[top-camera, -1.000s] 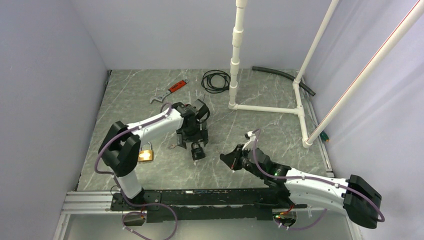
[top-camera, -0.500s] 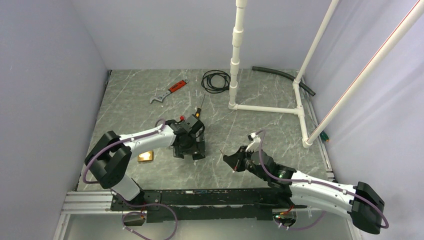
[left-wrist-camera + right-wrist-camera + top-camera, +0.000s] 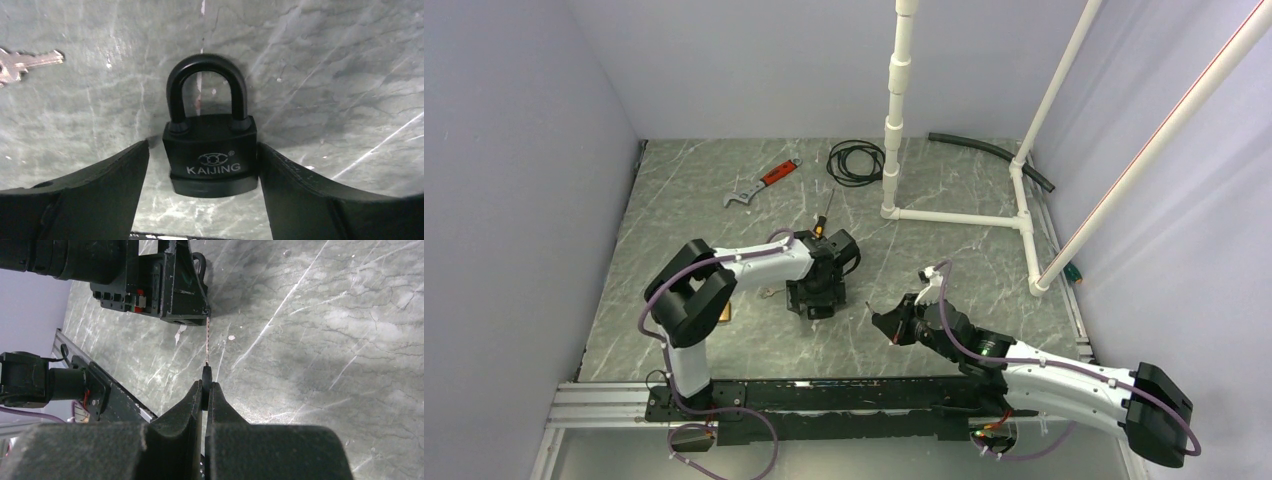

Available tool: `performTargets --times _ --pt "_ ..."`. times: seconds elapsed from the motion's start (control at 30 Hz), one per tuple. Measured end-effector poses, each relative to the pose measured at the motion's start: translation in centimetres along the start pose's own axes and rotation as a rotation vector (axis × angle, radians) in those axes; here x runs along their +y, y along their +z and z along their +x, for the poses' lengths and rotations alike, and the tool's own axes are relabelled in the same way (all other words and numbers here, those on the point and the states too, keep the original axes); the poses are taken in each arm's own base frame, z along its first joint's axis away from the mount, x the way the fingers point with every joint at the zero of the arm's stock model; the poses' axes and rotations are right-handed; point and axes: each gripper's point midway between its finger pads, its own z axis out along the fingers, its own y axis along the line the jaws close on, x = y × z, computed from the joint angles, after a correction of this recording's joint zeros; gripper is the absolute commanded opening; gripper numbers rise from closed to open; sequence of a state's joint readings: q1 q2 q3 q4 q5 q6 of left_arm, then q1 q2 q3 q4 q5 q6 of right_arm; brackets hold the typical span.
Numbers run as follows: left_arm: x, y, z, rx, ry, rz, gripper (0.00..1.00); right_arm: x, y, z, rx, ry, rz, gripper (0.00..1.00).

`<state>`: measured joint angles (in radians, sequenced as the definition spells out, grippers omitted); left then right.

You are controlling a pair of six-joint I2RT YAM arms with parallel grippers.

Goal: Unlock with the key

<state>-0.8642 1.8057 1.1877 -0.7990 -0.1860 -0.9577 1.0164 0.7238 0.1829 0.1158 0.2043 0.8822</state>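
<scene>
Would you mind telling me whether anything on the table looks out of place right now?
A spare key lies loose on the table beside the black padlock, while the right gripper already pinches a second key. Nothing looks spilled or damaged.
</scene>
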Motion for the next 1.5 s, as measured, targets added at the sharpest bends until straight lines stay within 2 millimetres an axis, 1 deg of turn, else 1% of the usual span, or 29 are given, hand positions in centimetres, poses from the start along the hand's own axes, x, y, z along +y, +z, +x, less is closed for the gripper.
performTargets --times 0.03,0.17,0.2,0.23,0.27,0.3,0.33,0.37,0.4,0.47,0.57,0.63,0.7,0.73,0.8,0.87,0.9,0.97,1.1,1.2,1.33,1.4,1.43,1.5 --pt "0.2 0.4 0.3 0.012 -0.003 -0.019 0.77 0.0 0.0 0.0 0.0 0.0 0.0 0.0" --pt "0.3 0.4 0.4 0.024 -0.019 -0.033 0.63 0.0 0.0 0.0 0.0 0.0 0.001 0.0" --pt "0.3 0.4 0.5 0.03 -0.02 -0.036 0.56 0.0 0.0 0.0 0.0 0.0 0.001 0.0" --pt "0.3 0.5 0.6 0.033 -0.021 -0.036 0.46 0.0 0.0 0.0 0.0 0.0 0.001 0.0" --pt "0.2 0.5 0.6 0.034 -0.023 -0.034 0.31 -0.1 0.0 0.0 0.001 -0.001 0.002 0.0" --pt "0.1 0.5 0.7 0.036 -0.025 -0.03 0.14 -0.1 0.0 0.0 0.002 -0.001 0.003 0.0" --pt "0.0 0.5 0.7 0.036 -0.028 -0.026 0.05 -0.1 0.0 0.1 0.003 -0.002 0.005 0.0" --pt "-0.1 0.5 0.7 0.035 -0.023 -0.024 0.02 -0.2 0.0 0.1 0.005 -0.003 0.006 0.0" --pt "-0.1 0.5 0.7 0.034 -0.018 -0.027 0.0 -0.2 0.0 0.1 0.005 -0.004 0.007 0.0" --pt "0.1 0.3 0.5 0.03 0.008 -0.075 0.0 -0.2 0.0 0.1 0.005 -0.007 0.008 0.0" --pt "0.6 -0.2 -0.4 -0.013 0.066 -0.184 0.0 -0.4 0.0 0.1 0.003 -0.015 0.014 0.0" --pt "1.7 -1.6 -1.7 -0.061 0.115 -0.298 0.0 -0.4 -0.1 -0.1 -0.005 -0.018 0.015 0.0" --pt "2.6 -4.0 -3.3 -0.111 0.156 -0.388 0.0 -0.4 -0.3 -0.4 -0.019 -0.018 0.013 0.0" --pt "2.8 -5.2 -4.4 -0.147 0.178 -0.421 0.0 -0.3 -0.4 -0.6 -0.025 -0.017 0.011 0.0" --pt "2.8 -7.1 -6.5 -0.214 0.213 -0.454 0.0 -0.2 -0.6 -0.8 -0.033 -0.016 0.008 0.0" --pt "3.1 -8.3 -7.9 -0.256 0.26 -0.483 0.0 -0.2 -0.8 -0.9 -0.036 -0.016 0.006 0.0" --pt "3.5 -8.6 -8.3 -0.264 0.287 -0.508 0.0 -0.2 -0.8 -0.9 -0.036 -0.017 0.006 0.0" --pt "4.3 -8.8 -8.6 -0.264 0.335 -0.56 0.0 -0.2 -0.9 -0.9 -0.038 -0.017 0.004 0.0" --pt "6.5 -7.6 -9.7 -0.251 0.419 -0.695 0.0 -0.3 -1.0 -0.9 -0.039 -0.017 0.006 0.0" --pt "9.9 -6.5 -11.5 -0.231 0.447 -0.837 0.0 -0.4 -1.0 -0.9 -0.037 -0.018 0.013 0.0" --pt "15.2 -5.1 -14.3 -0.158 0.399 -0.983 0.0 -1.1 -0.7 -0.3 -0.016 -0.026 0.042 0.0" --pt "16.5 -5.1 -15.0 -0.142 0.375 -1.006 0.0 -1.4 -0.5 0.0 -0.004 -0.03 0.056 0.0" --pt "16.6 -5.2 -15.3 -0.146 0.363 -1.005 0.0 -1.5 -0.5 0.1 -0.001 -0.031 0.06 0.0" --pt "15.9 -5.6 -15.9 -0.173 0.341 -0.985 0.0 -1.5 -0.3 0.2 0.002 -0.032 0.062 0.0"
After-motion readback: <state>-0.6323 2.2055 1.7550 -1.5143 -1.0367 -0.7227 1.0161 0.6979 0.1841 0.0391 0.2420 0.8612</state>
